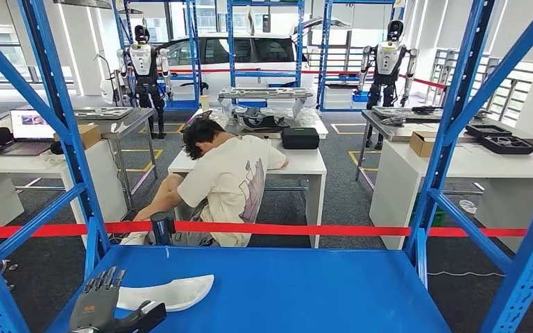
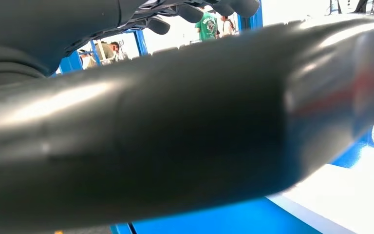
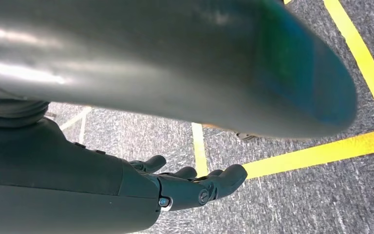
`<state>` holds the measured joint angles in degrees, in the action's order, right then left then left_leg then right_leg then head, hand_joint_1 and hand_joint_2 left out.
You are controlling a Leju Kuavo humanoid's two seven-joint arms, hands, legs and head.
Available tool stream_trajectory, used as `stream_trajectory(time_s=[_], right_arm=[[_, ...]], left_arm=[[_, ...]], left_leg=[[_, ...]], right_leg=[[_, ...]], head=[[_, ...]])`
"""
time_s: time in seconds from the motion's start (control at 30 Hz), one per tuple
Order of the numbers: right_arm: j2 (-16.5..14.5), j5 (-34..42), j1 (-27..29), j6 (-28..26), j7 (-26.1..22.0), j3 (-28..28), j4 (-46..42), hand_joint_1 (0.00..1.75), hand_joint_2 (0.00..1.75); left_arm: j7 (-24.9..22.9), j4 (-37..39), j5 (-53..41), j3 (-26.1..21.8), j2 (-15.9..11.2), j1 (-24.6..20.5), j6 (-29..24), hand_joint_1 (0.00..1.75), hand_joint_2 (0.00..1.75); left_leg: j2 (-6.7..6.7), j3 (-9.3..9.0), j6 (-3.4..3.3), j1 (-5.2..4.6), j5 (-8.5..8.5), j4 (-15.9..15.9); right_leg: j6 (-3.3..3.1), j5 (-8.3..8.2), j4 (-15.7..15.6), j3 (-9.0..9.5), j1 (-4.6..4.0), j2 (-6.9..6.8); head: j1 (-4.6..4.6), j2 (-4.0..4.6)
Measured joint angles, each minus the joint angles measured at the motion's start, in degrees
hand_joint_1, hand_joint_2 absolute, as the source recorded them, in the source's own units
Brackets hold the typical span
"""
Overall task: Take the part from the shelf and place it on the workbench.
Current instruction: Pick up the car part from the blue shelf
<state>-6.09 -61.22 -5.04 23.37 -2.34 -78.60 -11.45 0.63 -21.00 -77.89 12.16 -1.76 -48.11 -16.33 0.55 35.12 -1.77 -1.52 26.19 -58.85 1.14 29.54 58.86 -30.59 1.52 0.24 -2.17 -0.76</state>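
On the near left of the blue shelf (image 1: 305, 291) lies the white part (image 1: 170, 291), thin, curved, probably light, stiff and slick, my left hand (image 1: 100, 302) over its left end, fingers spread, so I'd grip that narrow end; right hand (image 3: 190, 183) hangs loose, holding nothing.

I count one white part (image 1: 163, 293) on my blue shelf (image 1: 305, 291), low and left of centre in the head view. Two hands are mine: my left hand (image 1: 104, 305) at the bottom left of that frame, and my right hand (image 3: 185, 185) over grey carpet in the right wrist view. One person in a pale shirt (image 1: 225, 184) sits bent over at the middle of the head view. Two other humanoid robots stand at the back, one at upper left (image 1: 142, 66) and one at upper right (image 1: 388, 62). One white car (image 1: 243, 52) is parked between them, and one laptop (image 1: 28, 132) sits at the left edge.
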Motion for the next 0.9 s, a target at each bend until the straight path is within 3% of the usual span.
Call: stream_trajectory(time_s=[0.07, 0.1, 0.17, 0.23, 0.27, 0.3, 0.37, 0.43, 0.5, 0.57, 0.63, 0.7, 0.77, 0.8, 0.83, 0.9], right_arm=[[-0.03, 0.01, -0.02, 0.00, -0.03, 0.00, -0.02, 0.00, 0.00], [-0.03, 0.02, -0.04, 0.01, -0.04, 0.00, -0.05, 0.00, 0.00], [-0.04, 0.04, -0.04, 0.02, -0.07, 0.00, -0.13, 0.00, 0.00], [-0.04, 0.03, 0.11, 0.02, -0.05, 0.00, -0.18, 0.00, 0.00], [-0.05, 0.02, 0.20, 0.02, -0.04, 0.00, -0.20, 0.00, 0.00], [-0.05, 0.01, 0.25, 0.02, -0.05, 0.00, -0.24, 0.00, 0.00], [-0.05, 0.00, 0.37, 0.02, -0.05, 0.00, -0.29, 0.00, 0.00], [-0.07, 0.00, 0.45, 0.02, -0.05, 0.00, -0.31, 0.00, 0.00], [-0.10, -0.01, 0.50, 0.02, -0.04, 0.01, -0.31, 0.00, 0.00], [-0.21, -0.02, 0.48, 0.02, -0.03, 0.02, -0.33, 0.00, 0.00], [-0.28, -0.01, 0.31, 0.01, -0.02, 0.02, -0.43, 0.00, 0.00], [-0.28, 0.00, 0.18, 0.00, 0.02, 0.03, -0.52, 0.00, 0.00], [-0.31, -0.01, 0.20, 0.00, 0.13, 0.03, -0.55, 0.00, 0.00], [-0.32, -0.01, 0.24, 0.00, 0.18, 0.02, -0.55, 0.00, 0.00], [-0.38, -0.01, 0.27, 0.00, 0.20, 0.03, -0.55, 0.00, 0.00], [-0.49, 0.00, 0.29, 0.00, 0.18, 0.05, -0.55, 0.00, 0.00]], left_arm=[[0.06, -0.19, -0.14, -0.10, 0.05, 0.02, -0.01, 0.00, 0.00], [0.09, -0.28, -0.22, -0.17, 0.07, -0.05, -0.04, 0.00, 0.00], [0.18, -0.38, -0.39, -0.43, 0.08, -0.18, -0.09, 0.00, 0.00], [0.33, -0.38, -0.64, -0.61, 0.13, -0.03, -0.11, 0.00, 0.00], [0.40, -0.38, -0.78, -0.63, 0.16, 0.12, -0.11, 0.00, 0.00], [0.43, -0.38, -0.87, -0.64, 0.18, 0.23, -0.13, 0.00, 0.00], [0.43, -0.37, -0.94, -0.68, 0.20, 0.28, -0.17, 0.00, 0.00], [0.43, -0.38, -0.98, -0.73, 0.25, 0.22, -0.23, 0.00, 0.00], [0.50, -0.49, -1.17, -0.77, 0.30, 0.22, -0.26, 0.00, 0.00], [0.62, -0.61, -1.44, -0.79, 0.31, 0.21, -0.25, 0.00, 0.00], [0.93, -0.58, -1.77, -0.80, 0.34, 0.27, -0.24, 0.00, 0.00], [1.27, -0.44, -2.18, -0.81, 0.35, 0.63, -0.39, 0.00, 0.00], [1.33, -0.36, -2.83, -0.80, 0.39, 1.14, -1.40, 0.00, 0.00], [1.19, -0.37, -3.26, -0.80, 0.44, 1.31, -2.31, 0.00, 0.00], [0.88, -0.42, -3.68, -0.80, 0.50, 1.39, -3.37, 0.00, 0.00], [0.04, -0.56, -4.25, -0.80, 0.67, 1.32, -5.34, 0.00, 0.00]], left_leg=[[0.06, -1.08, -0.83, 0.15, 0.80, 0.54], [0.04, -1.88, -1.18, 0.21, 1.16, 0.68], [-0.17, -2.75, -1.53, 0.18, 1.59, 0.73], [-0.09, -3.41, -1.47, 0.11, 2.18, 0.69], [0.00, -3.86, -1.24, 0.10, 2.54, 0.67], [0.07, -4.46, -0.97, 0.11, 3.00, 0.66], [0.05, -5.80, -0.32, 0.11, 4.19, 0.57], [0.01, -6.71, 0.39, 0.05, 5.66, 0.71], [0.03, -7.77, 1.30, 0.08, 6.06, 0.53], [-0.06, -7.73, 2.08, 0.23, 5.15, -1.47], [-0.16, -4.50, 2.79, 0.52, 4.60, -6.82], [-0.20, 0.16, 3.54, 0.94, 7.10, -12.61], [-0.23, 3.46, 3.88, 1.32, 10.51, -13.93], [-0.24, 4.11, 3.89, 1.46, 10.56, -12.58], [-0.25, 4.12, 3.83, 1.55, 8.83, -9.95], [-0.35, 3.42, 3.59, 1.60, 1.49, -3.11]], right_leg=[[0.20, 0.02, 2.36, -0.86, -0.01, -0.05], [0.16, 0.70, 4.67, -2.18, -0.03, -0.07], [0.01, 3.00, 11.48, -6.90, -0.12, -0.05], [-0.06, 4.58, 17.03, -11.83, -0.18, -0.02], [-0.09, 4.22, 17.31, -13.13, -0.17, -0.03], [-0.11, 2.81, 15.50, -13.32, -0.14, -0.04], [-0.30, -2.70, 7.84, -11.61, -0.14, -0.14], [-0.79, -5.65, 2.41, -9.83, -0.44, -0.28], [-1.54, -5.27, 1.32, -8.69, -0.72, -0.32], [-2.51, -5.29, 0.71, -7.08, -0.64, -0.25], [-3.31, -4.66, 0.12, -5.39, -0.54, -0.15], [-3.55, -3.56, -0.27, -3.92, -0.53, 0.03], [-3.47, -2.16, -0.37, -2.25, -0.52, 0.24], [-3.42, -1.41, -0.37, -1.32, -0.52, 0.31], [-3.34, -0.65, -0.36, -0.32, -0.51, 0.35], [-2.94, 0.79, -0.32, 1.14, -0.55, 0.49]], head=[[0.12, 0.01], [0.17, 0.04], [0.22, 0.10], [0.24, 0.11], [0.24, 0.11], [0.25, 0.11], [0.25, 0.11], [0.23, 0.10], [0.17, 0.10], [0.13, 0.10], [0.07, 0.10], [0.02, 0.10], [0.01, 0.10], [-0.01, 0.11], [0.00, 0.11], [-0.03, 0.11]])
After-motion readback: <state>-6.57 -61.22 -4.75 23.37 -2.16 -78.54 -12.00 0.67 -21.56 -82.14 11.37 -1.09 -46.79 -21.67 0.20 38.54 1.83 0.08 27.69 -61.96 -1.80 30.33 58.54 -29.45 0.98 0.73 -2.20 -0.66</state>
